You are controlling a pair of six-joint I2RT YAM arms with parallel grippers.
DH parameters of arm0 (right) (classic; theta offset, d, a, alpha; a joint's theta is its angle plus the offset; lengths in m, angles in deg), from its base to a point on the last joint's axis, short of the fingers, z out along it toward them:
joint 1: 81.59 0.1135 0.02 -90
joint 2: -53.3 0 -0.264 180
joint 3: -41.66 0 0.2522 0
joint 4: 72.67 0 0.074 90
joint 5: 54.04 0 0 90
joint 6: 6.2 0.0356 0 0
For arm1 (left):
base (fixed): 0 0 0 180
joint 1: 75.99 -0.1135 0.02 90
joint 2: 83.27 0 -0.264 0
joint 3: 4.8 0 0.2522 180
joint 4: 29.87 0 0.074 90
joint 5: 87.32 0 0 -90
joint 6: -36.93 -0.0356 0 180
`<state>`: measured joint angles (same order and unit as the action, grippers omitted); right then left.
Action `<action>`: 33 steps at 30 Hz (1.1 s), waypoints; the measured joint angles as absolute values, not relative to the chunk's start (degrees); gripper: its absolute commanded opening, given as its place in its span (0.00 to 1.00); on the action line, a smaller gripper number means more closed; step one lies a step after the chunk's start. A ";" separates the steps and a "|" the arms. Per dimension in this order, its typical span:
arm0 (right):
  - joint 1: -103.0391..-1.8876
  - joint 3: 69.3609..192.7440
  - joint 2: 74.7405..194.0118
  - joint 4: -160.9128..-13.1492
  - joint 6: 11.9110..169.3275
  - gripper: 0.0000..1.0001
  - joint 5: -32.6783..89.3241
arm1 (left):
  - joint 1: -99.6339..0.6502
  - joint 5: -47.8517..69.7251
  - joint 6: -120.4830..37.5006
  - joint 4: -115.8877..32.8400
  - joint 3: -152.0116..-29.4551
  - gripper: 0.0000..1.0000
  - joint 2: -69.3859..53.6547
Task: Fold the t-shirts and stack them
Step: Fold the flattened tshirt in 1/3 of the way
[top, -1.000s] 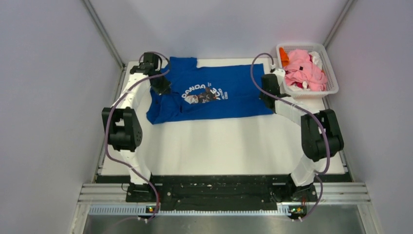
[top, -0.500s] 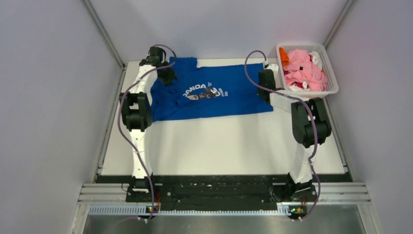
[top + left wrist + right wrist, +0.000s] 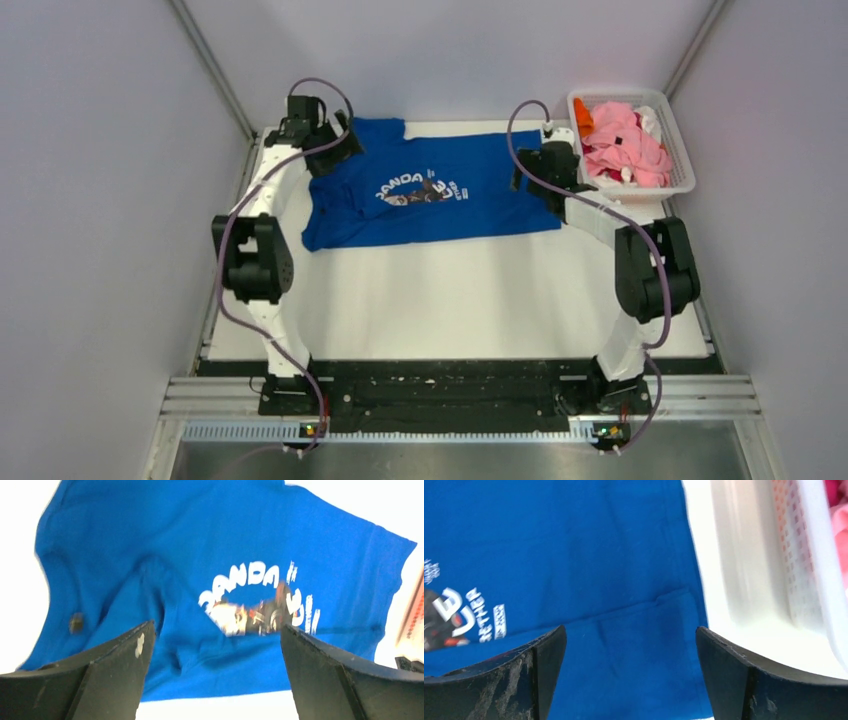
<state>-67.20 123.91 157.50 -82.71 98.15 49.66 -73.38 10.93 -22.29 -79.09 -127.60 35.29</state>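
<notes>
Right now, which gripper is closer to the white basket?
Right. The right gripper is just beside the basket, over one end of the blue shirt; the left gripper is at its opposite end.

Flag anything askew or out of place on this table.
The blue t-shirt is spread out but not flat: in the top view, the cloth at its left end is rucked into folds. The other shirts sit in a jumbled, unfolded heap in the basket. Nothing looks spilled or damaged.
</notes>
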 measured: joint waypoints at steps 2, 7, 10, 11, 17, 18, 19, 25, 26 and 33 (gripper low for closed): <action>-66.65 121.44 154.96 -82.40 98.53 0.99 47.19 | -73.38 10.23 -21.65 -76.12 -116.34 0.99 25.91; -63.98 119.80 155.09 -81.53 100.03 0.99 39.65 | -73.45 10.34 -19.49 -71.55 -99.64 0.99 15.29; -63.02 120.04 158.13 -80.48 101.50 0.99 36.00 | -73.69 9.59 -18.46 -71.55 -98.40 0.99 19.23; -62.91 120.08 159.51 -80.24 101.91 0.99 35.08 | -73.90 9.35 -18.24 -71.46 -98.55 0.99 21.43; -62.89 120.50 163.84 -78.99 103.75 0.99 33.24 | -75.35 9.83 -16.36 -71.92 -100.49 0.99 30.75; -62.89 119.78 163.82 -78.43 103.92 0.99 33.29 | -75.50 9.59 -15.90 -71.57 -100.47 0.99 30.55; -62.89 118.64 163.22 -77.29 104.23 0.99 33.24 | -75.59 9.64 -15.51 -70.89 -99.62 0.99 30.33; -62.65 106.88 154.29 -75.47 106.57 0.99 33.33 | -75.52 9.09 -13.74 -66.96 -85.52 0.99 20.58; -62.48 104.37 152.10 -75.52 107.44 0.99 33.37 | -75.41 9.11 -13.28 -66.85 -82.42 0.99 18.07; -54.54 90.92 135.64 -84.55 113.96 0.99 40.61 | -74.14 7.82 -10.05 -69.95 -61.55 0.99 -2.22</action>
